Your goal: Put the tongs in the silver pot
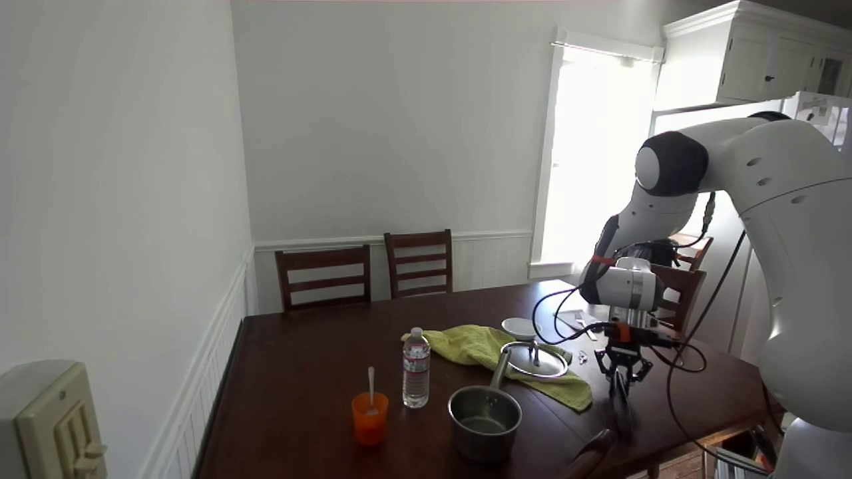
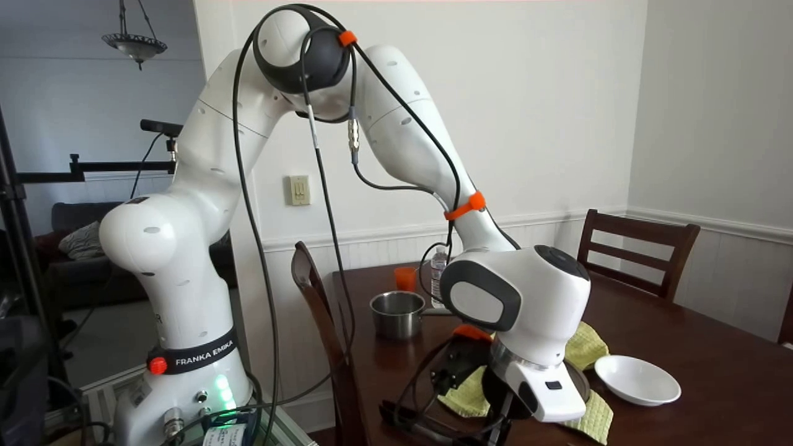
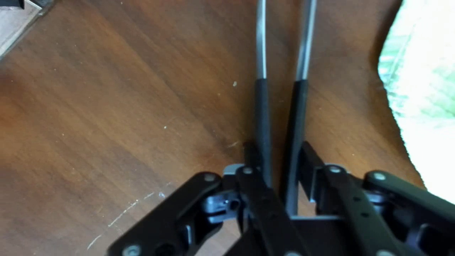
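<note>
Obj.: tongs [image 3: 262, 103], seen in wrist view betw. the jaws of the gripper [image 3: 279, 151]. Jaws are drawn in narrow, one bearing on each dark handle sleeve, so we read this as a grip on both arms; a thin slot shows betw. them. We can't tell if the tongs are clear of the wooden table [image 1: 299, 386].

Handling (our est.): light; each metal shaft stiff, the pair springy, so extra squeeze prob. only brings the arms together. Sleeves look duller than the bare shafts, hence prob. less slippery: hold here, both arms inside, not up the shiny metal. Not fragile. Shafts run out of the wrist view, tips unseen there; a long free end may droop or swivel if we move fast.

Dest.: silver saucepan [image 1: 484, 439], in an exterior view well left of the gripper, upright, its handle pointing far toward the glass lid [image 1: 522, 364]. No tongs in it yet. Water bottle [image 1: 416, 376] stands to its far left; a chair back [image 1: 591, 454] shows at the near side, betw. saucepan and gripper.

Next, we judge: raise well above rim ht., carry left past the chair back, line up over the mouth, release low. Main risk: free end catches the rim and twists the tongs in the jaws.
</note>
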`<state>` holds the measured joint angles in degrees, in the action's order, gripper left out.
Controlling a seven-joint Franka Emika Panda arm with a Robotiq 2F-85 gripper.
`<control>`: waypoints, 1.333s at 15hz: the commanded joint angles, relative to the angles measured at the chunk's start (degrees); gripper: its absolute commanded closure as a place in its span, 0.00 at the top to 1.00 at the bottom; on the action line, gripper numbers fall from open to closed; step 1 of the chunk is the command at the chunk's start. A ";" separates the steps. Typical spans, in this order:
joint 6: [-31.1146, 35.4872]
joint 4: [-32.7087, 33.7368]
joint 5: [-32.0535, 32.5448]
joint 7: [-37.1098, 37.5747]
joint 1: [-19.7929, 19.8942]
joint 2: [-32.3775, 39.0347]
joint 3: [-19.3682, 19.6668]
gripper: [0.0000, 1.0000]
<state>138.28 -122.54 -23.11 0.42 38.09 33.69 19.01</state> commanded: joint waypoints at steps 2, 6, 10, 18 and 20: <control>4.86 -8.12 7.44 -0.71 -2.31 -6.49 3.57 0.05; 15.62 -18.20 7.56 -4.15 -1.54 -17.80 4.62 0.05; 18.61 -22.34 4.29 -4.43 -2.31 -29.17 3.85 0.05; 17.30 -23.41 9.39 3.67 -8.77 -42.50 4.99 0.20; 17.25 -24.98 10.82 4.89 -8.80 -45.40 4.76 0.20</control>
<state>155.56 -147.54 -13.14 4.65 30.55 -11.56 22.44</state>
